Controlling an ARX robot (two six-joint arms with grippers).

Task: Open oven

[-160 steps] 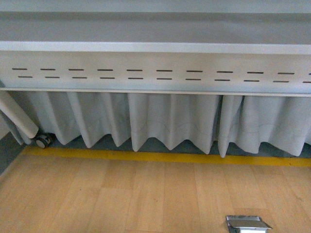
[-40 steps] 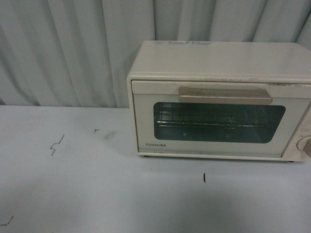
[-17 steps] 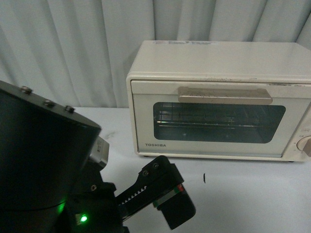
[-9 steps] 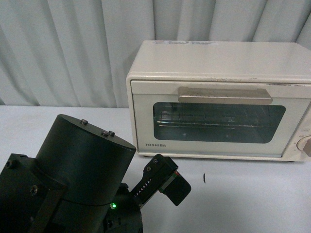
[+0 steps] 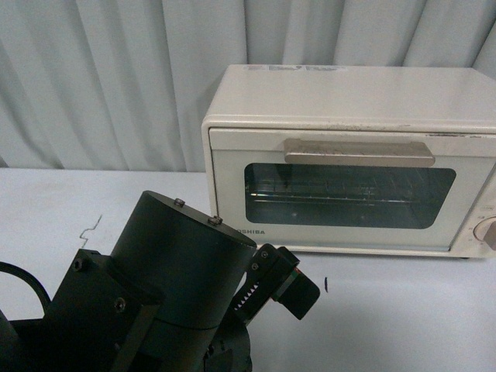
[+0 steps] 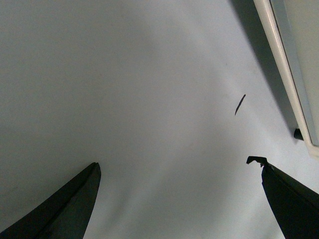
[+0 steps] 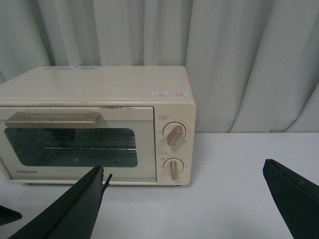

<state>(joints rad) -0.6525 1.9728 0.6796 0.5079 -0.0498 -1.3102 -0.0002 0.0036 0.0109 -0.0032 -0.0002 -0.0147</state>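
- Presently the left claw (image 6: 179, 199) hangs over the bench (image 6: 124, 99), fingers spread wide and empty, beside a short black mark (image 6: 239, 104) near the toaster oven (image 6: 286, 59).
- The right claw (image 7: 179, 199) is spread wide and empty too, facing the toaster oven's front from well back.
- The toaster oven stands on the bench before a pale curtain (image 5: 116, 77), its glass door (image 5: 349, 198) closed and its bar handle (image 5: 358, 152) untouched.

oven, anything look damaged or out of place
Nothing serious: the boxy cream-white toaster oven sits level, door shut. Only dark scuffs along its top front edge and short black marks on the white table.
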